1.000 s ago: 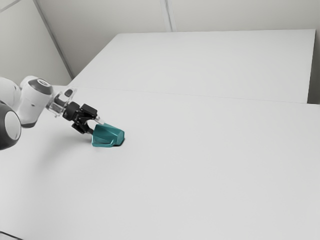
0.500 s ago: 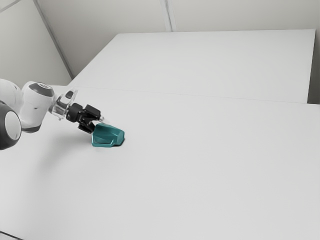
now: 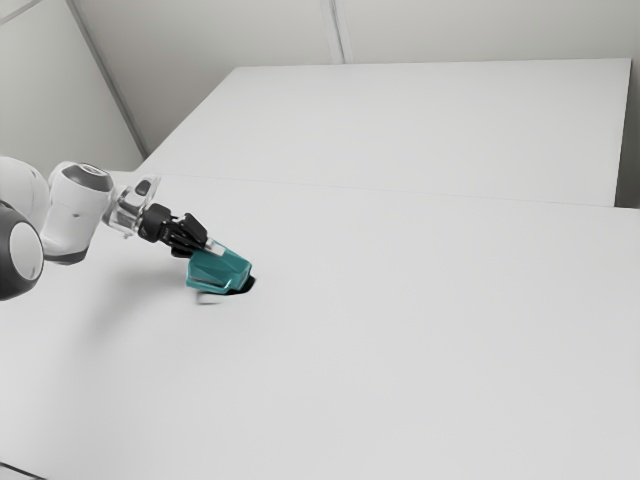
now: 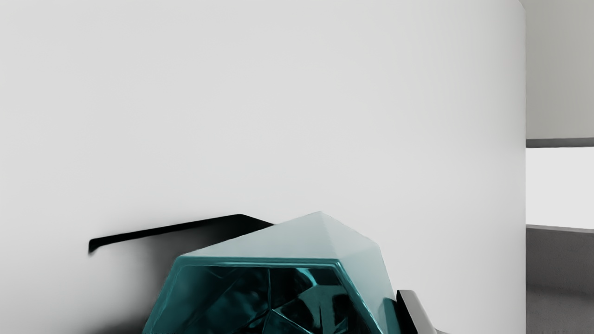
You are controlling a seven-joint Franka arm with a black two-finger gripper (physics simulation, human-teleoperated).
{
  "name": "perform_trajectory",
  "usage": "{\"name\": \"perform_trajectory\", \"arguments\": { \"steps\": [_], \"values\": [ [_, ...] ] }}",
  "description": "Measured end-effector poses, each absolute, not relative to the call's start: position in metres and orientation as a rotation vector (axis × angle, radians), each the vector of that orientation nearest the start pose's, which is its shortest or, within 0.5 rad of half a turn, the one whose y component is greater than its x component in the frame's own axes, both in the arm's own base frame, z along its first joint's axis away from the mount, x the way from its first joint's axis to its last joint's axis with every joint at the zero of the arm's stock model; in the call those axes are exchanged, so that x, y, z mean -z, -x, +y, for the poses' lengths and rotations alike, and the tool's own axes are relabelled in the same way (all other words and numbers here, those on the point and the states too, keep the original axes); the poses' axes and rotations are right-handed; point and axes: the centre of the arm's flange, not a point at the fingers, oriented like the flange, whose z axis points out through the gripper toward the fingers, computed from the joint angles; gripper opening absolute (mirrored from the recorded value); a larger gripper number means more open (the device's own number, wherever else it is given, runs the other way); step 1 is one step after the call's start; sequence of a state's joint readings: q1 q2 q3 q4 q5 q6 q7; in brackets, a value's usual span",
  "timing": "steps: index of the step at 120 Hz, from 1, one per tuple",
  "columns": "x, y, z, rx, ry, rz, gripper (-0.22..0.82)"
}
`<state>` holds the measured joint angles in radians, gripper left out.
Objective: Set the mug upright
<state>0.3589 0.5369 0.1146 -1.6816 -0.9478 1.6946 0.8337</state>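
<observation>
Mug (image 3: 219, 273) left of centre in exterior view, on its side, mouth toward gripper (image 3: 211, 248), base end dipping; dark shadow under it suggests slight clearance from table (image 3: 400, 330). Fingers look clamped on mug's wall near rim; one fingertip (image 4: 416, 313) against outer face in wrist view. Step in hand, by judgement: early lift. Next: raise, rotate mouth up, lower onto base; thin grip might slip. Mug teal, glossy, faceted, hard-edged; table matt, pale, smooth.
</observation>
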Motion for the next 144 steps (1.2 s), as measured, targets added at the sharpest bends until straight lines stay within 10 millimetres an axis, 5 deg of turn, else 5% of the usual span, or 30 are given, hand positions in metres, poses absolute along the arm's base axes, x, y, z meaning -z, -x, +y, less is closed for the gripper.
{"name": "perform_trajectory", "arguments": {
  "steps": [56,119,144],
  "values": [
    [-0.355,-0.617,0.171,-0.206,-2.246,-0.129,-0.17],
    [-0.438,-0.619,0.076,-0.028,-2.671,-0.474,-0.17],
    [-0.441,-0.617,0.052,0.074,-2.854,-0.508,-0.17]
  ]
}}
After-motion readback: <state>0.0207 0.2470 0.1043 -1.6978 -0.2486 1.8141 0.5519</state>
